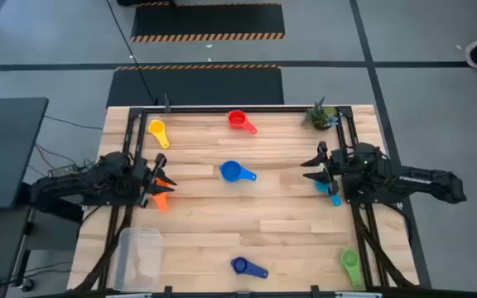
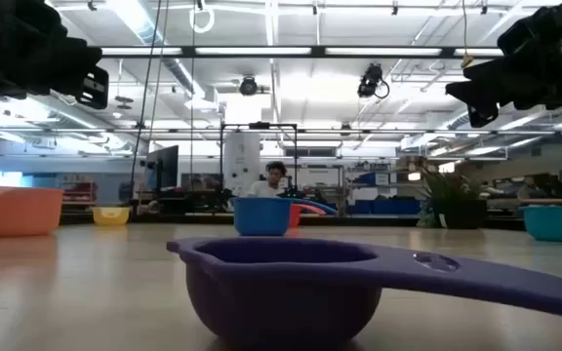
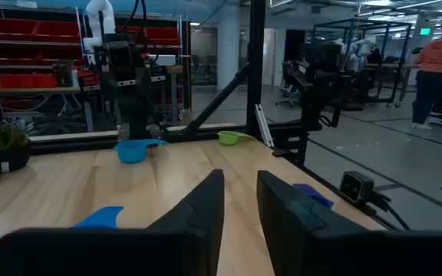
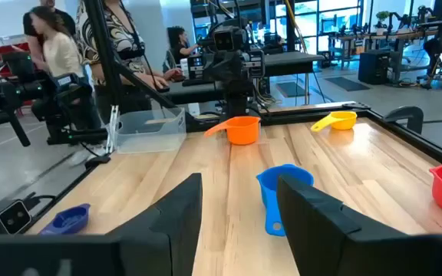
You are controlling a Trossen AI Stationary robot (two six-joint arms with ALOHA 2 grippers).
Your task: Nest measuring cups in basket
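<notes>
Basket (image 1: 137, 257) long axis front-to-back.

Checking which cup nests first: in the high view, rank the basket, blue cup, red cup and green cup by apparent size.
1. basket, clearly largest.
2. green cup, blue cup and red cup look much alike; green may be slightly bigger, but I would not rank them.
</notes>
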